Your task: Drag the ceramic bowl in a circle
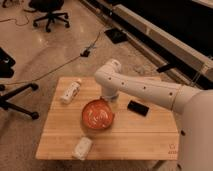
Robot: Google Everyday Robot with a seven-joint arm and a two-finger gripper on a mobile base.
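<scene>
Ceramic bowl (97, 116) upright — gripper (107, 98) above rim

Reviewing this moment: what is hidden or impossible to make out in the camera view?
- Gripper: above the ceramic bowl's far rim, covered by the arm's wrist.
- Bowl's far rim: partly behind the arm.
- Robot body: cut off by the right and bottom edges.
- Table's near right corner: behind the robot body.
- Flat black object right of the bowl: not identifiable.
</scene>
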